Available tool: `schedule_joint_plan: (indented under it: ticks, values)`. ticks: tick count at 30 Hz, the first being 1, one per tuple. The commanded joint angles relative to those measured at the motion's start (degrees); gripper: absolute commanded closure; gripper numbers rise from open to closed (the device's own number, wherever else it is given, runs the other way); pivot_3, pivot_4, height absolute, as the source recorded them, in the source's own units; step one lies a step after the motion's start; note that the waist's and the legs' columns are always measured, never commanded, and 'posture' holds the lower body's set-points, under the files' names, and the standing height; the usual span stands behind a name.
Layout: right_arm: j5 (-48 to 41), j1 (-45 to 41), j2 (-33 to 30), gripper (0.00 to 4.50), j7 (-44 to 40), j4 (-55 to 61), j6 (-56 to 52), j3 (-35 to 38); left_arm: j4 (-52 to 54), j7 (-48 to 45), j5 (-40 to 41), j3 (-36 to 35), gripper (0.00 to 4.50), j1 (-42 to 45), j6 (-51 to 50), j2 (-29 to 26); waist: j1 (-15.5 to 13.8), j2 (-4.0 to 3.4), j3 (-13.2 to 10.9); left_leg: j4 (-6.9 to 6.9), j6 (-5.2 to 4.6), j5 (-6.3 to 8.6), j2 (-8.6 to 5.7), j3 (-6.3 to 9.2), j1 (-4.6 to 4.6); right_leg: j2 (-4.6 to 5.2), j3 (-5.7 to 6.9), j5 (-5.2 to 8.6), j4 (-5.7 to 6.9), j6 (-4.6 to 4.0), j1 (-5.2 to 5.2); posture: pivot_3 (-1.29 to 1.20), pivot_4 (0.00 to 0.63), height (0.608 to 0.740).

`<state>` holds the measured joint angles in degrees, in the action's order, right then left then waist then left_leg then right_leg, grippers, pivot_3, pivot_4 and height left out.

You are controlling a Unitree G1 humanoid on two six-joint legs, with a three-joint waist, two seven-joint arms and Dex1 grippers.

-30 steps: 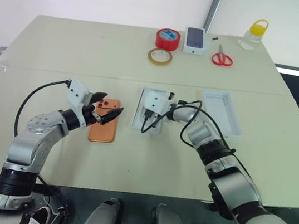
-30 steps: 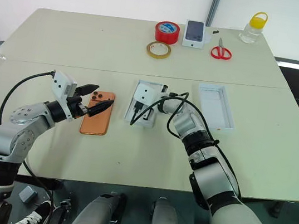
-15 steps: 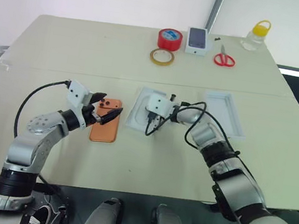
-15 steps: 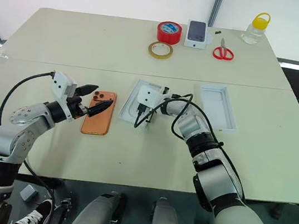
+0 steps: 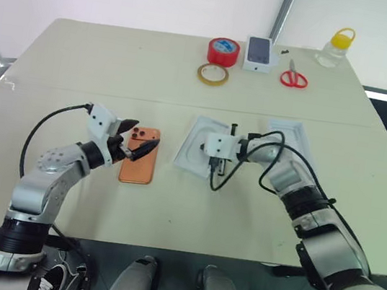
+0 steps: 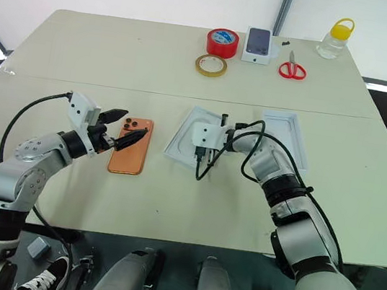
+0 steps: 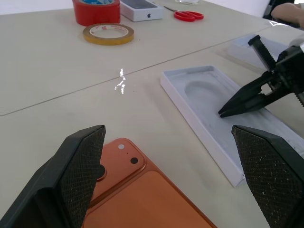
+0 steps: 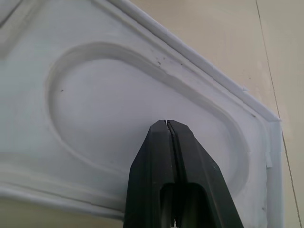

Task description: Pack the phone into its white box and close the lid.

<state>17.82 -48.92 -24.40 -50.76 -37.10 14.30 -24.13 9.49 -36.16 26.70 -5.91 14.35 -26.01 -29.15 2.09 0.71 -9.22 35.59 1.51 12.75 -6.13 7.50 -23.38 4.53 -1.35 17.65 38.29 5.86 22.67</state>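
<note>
**Phone flat on the table, right pincer tip in the tray**

The left pincer (image 5: 133, 148) stands wide apart, hovering level just over the camera end of the phone (image 5: 138, 167), holding nothing. The phone lies flat on the table (image 5: 104, 59), back up, its lenses (image 7: 124, 160) at the far end, between the two spread fingers (image 7: 78, 171) in the left wrist view.

Just to the right of the phone lies the box (image 5: 195, 145), an open white tray set askew, with an oval hollow moulded in its floor (image 8: 142, 109). The right pincer (image 7: 228, 110) is fully closed, its two fingers pressed together with nothing between them, tilted down with the tip at or just above that hollow; contact cannot be told.

Further right, close behind the right arm, the lid (image 6: 288, 136) lies open side up on the table, partly hidden.

Along the far edge stand a red tape roll (image 5: 223, 50), a tan tape ring (image 5: 212, 74), a small box printed with a phone (image 5: 260, 54), red scissors (image 5: 294, 78) and a yellow-capped bottle (image 5: 337, 47).
</note>
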Motion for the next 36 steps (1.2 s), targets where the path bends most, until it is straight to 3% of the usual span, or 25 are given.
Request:
schedule_joint_plan:
  ticks: [1, 4, 6, 9, 13, 23, 27, 36]
  values:
    - [2.05, -2.62, -0.96, 4.47, 3.27, -6.23, 6.3, -0.13, 0.88, -0.41, -0.06, -0.55, 0.0, 1.04, 0.34, -0.24, 0.08, 0.0, 0.0, 0.0, 0.0, 0.0, 0.0, 0.0, 0.0, 0.0, 0.0, 0.0, 0.0, 0.0, 0.0, 0.0, 0.15, 0.74]
    - [4.74, -4.95, -0.67, 4.47, 6.67, -11.27, 11.57, -1.47, 0.91, -0.55, 0.03, -0.5, 0.0, 1.12, 0.04, -0.36, 0.17, 0.0, 0.0, -0.01, 0.01, -0.01, 0.01, 0.0, 0.0, -0.01, 0.0, 0.0, 0.01, 0.0, 0.01, 0.0, 0.15, 0.74]
    - [1.33, -5.55, 0.18, 4.47, 4.65, -11.38, 12.0, 0.86, 1.08, -0.75, 0.06, -0.6, 0.0, 0.96, 0.01, -0.58, 0.22, 0.0, 0.0, -0.01, 0.01, -0.01, 0.01, 0.0, 0.0, -0.02, 0.0, 0.0, 0.01, 0.0, 0.02, 0.0, 0.15, 0.74]
    - [-7.68, -4.1, 1.0, 4.47, -3.09, -5.8, 8.08, 5.28, 1.42, -0.49, 0.21, -1.0, 0.0, 0.57, -0.21, -0.57, 0.31, 0.02, -0.02, -0.01, 0.01, -0.01, 0.01, 0.0, -0.01, -0.01, 0.0, 0.0, 0.0, 0.0, 0.02, 0.0, 0.15, 0.74]
    - [-11.61, 1.77, -1.32, 4.47, -10.64, 6.97, 3.6, 4.71, 1.77, -0.52, 0.35, -1.0, 0.0, 0.17, -0.2, -0.45, 0.25, 0.02, -0.02, -0.01, 0.0, -0.01, 0.03, 0.03, -0.01, -0.02, 0.01, 0.0, 0.0, 0.0, 0.02, 0.0, 0.15, 0.74]
    - [-9.49, 12.45, -4.61, 4.47, -14.44, 24.92, -5.26, 1.8, 1.16, -0.57, 0.15, -0.28, 0.0, 1.27, -0.15, 0.37, 0.14, 0.02, -0.02, 0.0, -0.04, 0.02, 0.02, 0.03, -0.02, -0.01, 0.0, 0.0, 0.01, 0.0, 0.02, 0.0, 0.15, 0.74]
    - [-7.02, 13.75, -8.1, 4.47, -14.78, 25.87, -3.17, 1.26, 0.99, -0.94, 0.11, -0.23, 0.0, 1.2, -0.17, 0.21, 0.0, 0.02, -0.02, 0.0, -0.04, 0.02, 0.02, 0.03, -0.02, 0.0, 0.01, 0.0, 0.0, 0.0, 0.01, 0.0, 0.15, 0.74]
    - [-10.96, 13.12, -14.48, 4.47, -19.61, 24.99, 1.23, 2.88, 0.6, -1.15, -0.08, -0.06, 0.0, 1.69, 0.0, 0.31, -1.44, 0.02, -0.02, 0.06, -0.05, 0.03, 0.0, 0.02, -0.01, 0.03, 0.03, 0.0, -0.17, 0.01, -0.12, 0.0, 0.15, 0.74]
